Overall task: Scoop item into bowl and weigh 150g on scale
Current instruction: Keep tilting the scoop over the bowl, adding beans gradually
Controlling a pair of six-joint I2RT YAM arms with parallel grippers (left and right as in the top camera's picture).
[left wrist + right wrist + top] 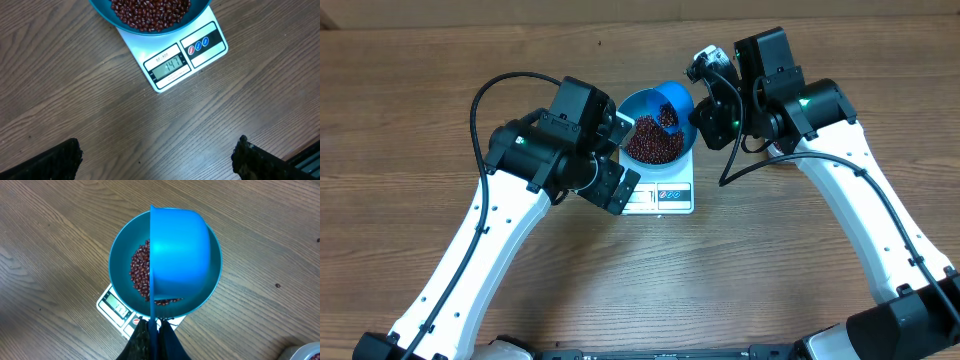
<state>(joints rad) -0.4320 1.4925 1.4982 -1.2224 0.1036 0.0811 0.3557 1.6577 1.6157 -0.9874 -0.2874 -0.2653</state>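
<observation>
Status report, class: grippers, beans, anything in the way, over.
Left gripper open, empty, above wooden table. Right gripper shut on small blue plastic scoop, held over round blue bowl. Red-brown beans in bowl on white square scale. Nothing obstructing.

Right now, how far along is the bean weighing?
Done: the bowl sits on the scale, holding beans. In hand: the right gripper holds the scoop over the bowl; the left gripper hangs open, empty. Left: the display seems to read 147, so slightly more beans.

One bowl (117, 260), one scale (172, 65), one scoop (180, 250), many beans (150, 12), left tool (157, 150), right tool (155, 337)
</observation>
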